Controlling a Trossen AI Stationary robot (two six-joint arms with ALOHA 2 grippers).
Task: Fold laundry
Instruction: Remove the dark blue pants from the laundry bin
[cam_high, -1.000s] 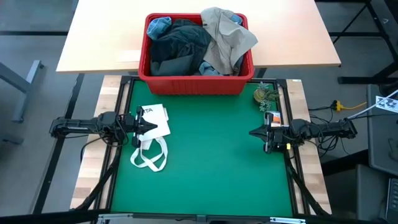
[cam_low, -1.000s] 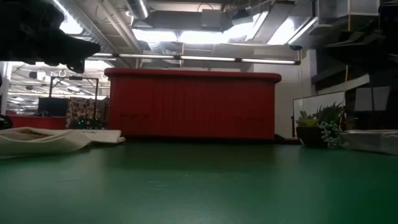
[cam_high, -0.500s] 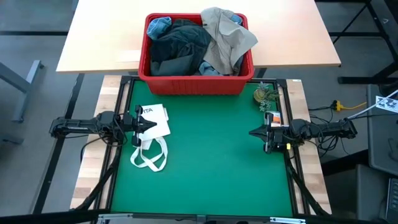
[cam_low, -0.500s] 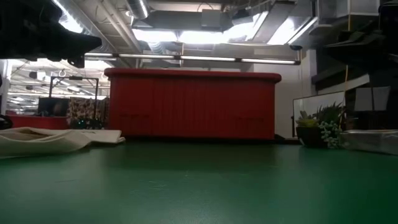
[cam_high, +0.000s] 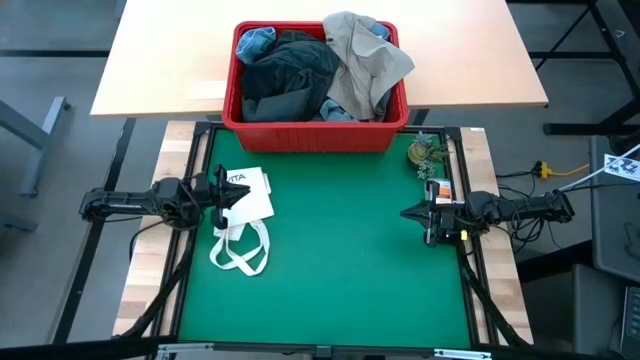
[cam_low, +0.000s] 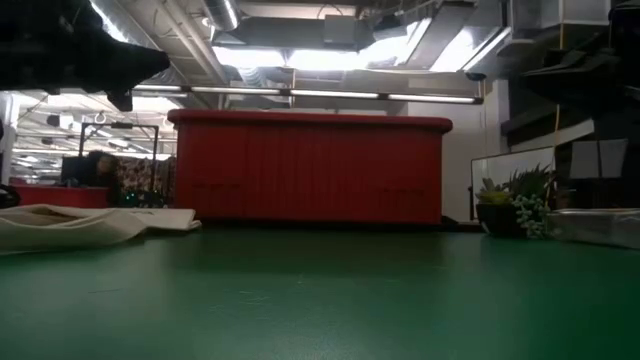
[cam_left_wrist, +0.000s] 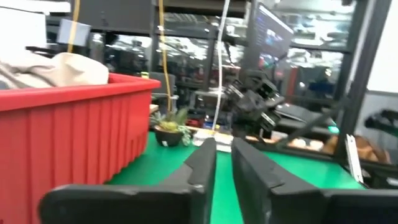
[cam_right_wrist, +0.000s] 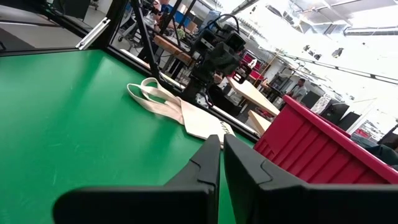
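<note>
A: Left gripper (cam_high: 231, 193) first. Hovering over the white tote bag (cam_high: 250, 196), fingers (cam_left_wrist: 200, 165) a narrow slit apart, nothing between them.

B: Holding anything? No. And the right gripper (cam_high: 407, 213)?

A: Parked at the mat's far side from the left one, well apart, fingers (cam_right_wrist: 210, 158) pressed nearly together, empty too.

B: And outward from there, the laundry (cam_high: 320, 70)?

A: All heaped in the red bin (cam_high: 315, 132), beyond both grippers, past the green mat (cam_high: 340, 270). Beige piece (cam_high: 365, 55) draped over the rim, dark pieces and a bit of light blue beside it.

B: So, progress?

A: By the look of it, none yet. No garment on the mat, nothing folded. Everything left: pulling a piece out, spreading, folding. Tote lying just under the left gripper, possibly in the way.
</note>
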